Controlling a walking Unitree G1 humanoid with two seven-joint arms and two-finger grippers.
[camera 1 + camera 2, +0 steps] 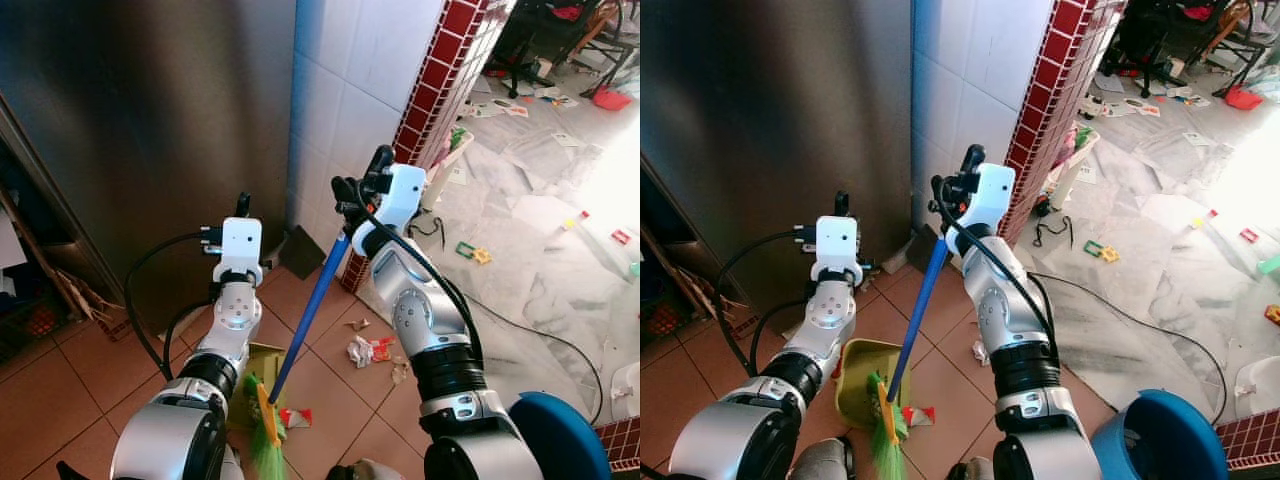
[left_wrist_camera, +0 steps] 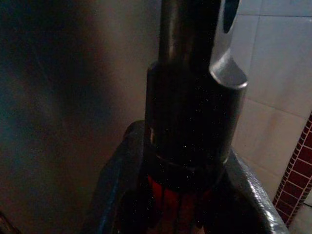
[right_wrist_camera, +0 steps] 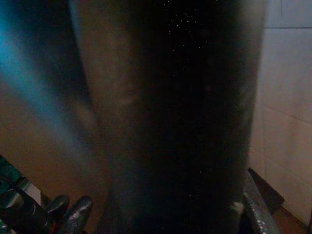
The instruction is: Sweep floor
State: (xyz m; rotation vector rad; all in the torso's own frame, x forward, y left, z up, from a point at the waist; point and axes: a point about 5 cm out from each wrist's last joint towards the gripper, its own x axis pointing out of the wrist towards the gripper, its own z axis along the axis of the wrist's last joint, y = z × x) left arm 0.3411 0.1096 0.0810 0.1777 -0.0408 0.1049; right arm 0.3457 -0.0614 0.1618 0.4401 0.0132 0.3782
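The broom (image 1: 902,340) is the thing to steer by: its green bristles rest on the brown tiles close in front of the robot, right at the lip of a yellow-green dustpan (image 1: 853,378), with a red scrap (image 1: 923,414) just beside the bristles. The blue handle slants up and away to the right gripper (image 1: 345,205), which looks clamped round its top end, though the fingers are half hidden by the white wrist housing. The left gripper (image 1: 241,207) is raised on the dustpan side of the broom; it seems to hold the pan's upright handle, but I cannot tell how its fingers stand, since the left wrist view is dark and shows just a black tube end. I judge this the gathering step, rubbish being drawn toward the pan. Crumpled paper (image 1: 362,350) lies on the tiles beyond the broom, still loose, so the next stroke needs the bristles reaching out past it and pulling back. Farther off stand a steel fridge (image 1: 140,130) and a red-tiled pillar (image 1: 440,70), with more litter on the marble beyond. The right wrist view is too dark to read.
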